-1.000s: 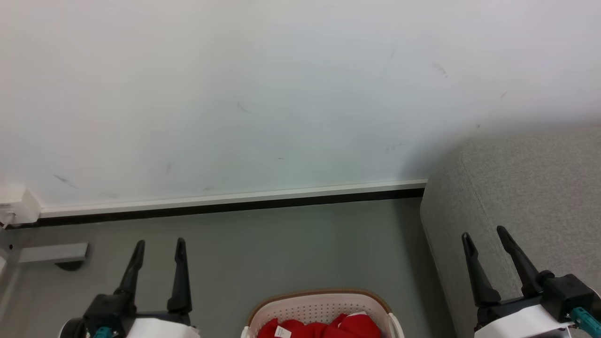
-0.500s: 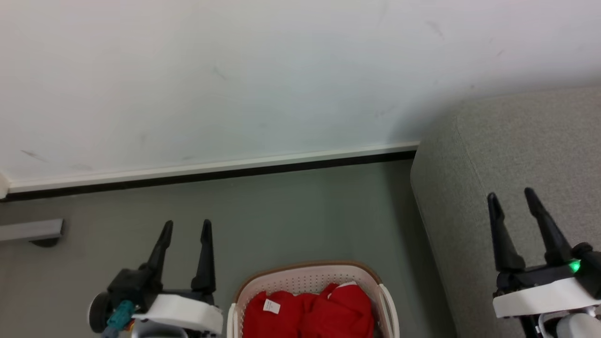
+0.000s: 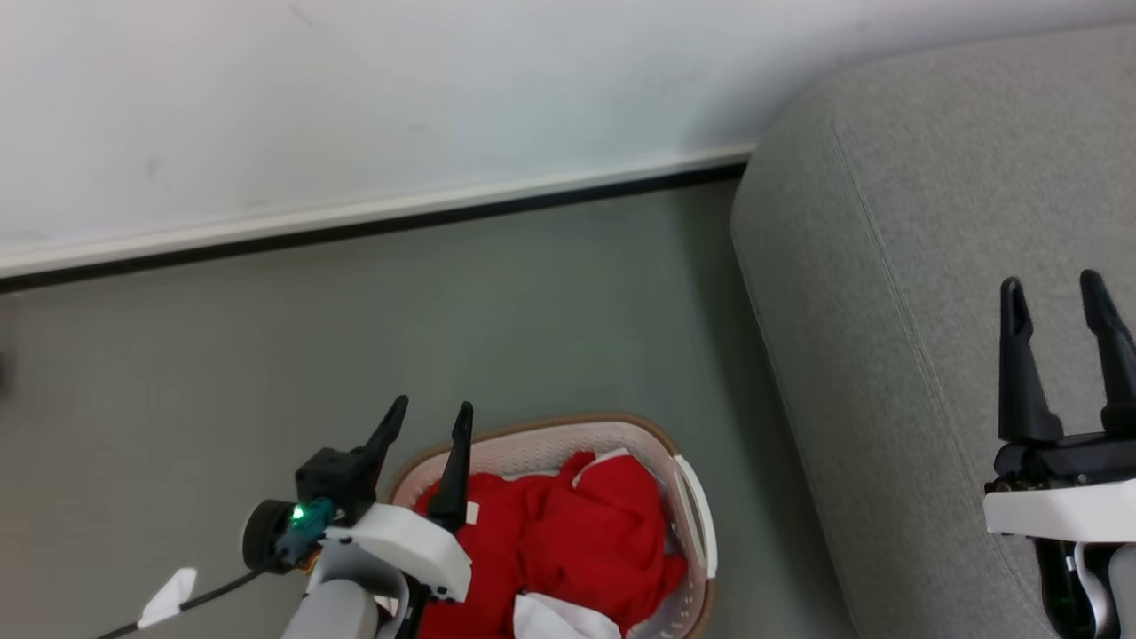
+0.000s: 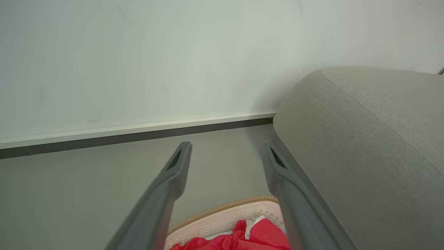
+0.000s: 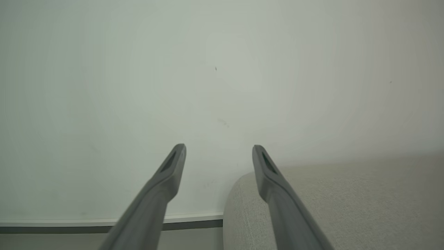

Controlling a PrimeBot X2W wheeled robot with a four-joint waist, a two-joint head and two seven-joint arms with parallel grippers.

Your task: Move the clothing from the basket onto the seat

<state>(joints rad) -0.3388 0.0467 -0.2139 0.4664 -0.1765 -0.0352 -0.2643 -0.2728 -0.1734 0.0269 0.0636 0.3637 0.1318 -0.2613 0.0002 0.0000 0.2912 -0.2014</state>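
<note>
While the clothing [image 3: 568,532] lies in the basket [image 3: 688,497], the left gripper [image 3: 432,406] hangs over its rim, fingers apart; the right gripper [image 3: 1050,280], likewise apart, hangs over the seat [image 3: 887,222].

Right hand [image 5: 219,148] fingers spread before wall [image 5: 222,69]; seat [image 5: 347,208] corner lower right; dark strip [image 5: 52,229], likely skirting.

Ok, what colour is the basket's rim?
Brown; the basket rim shows best in the head view.
</note>
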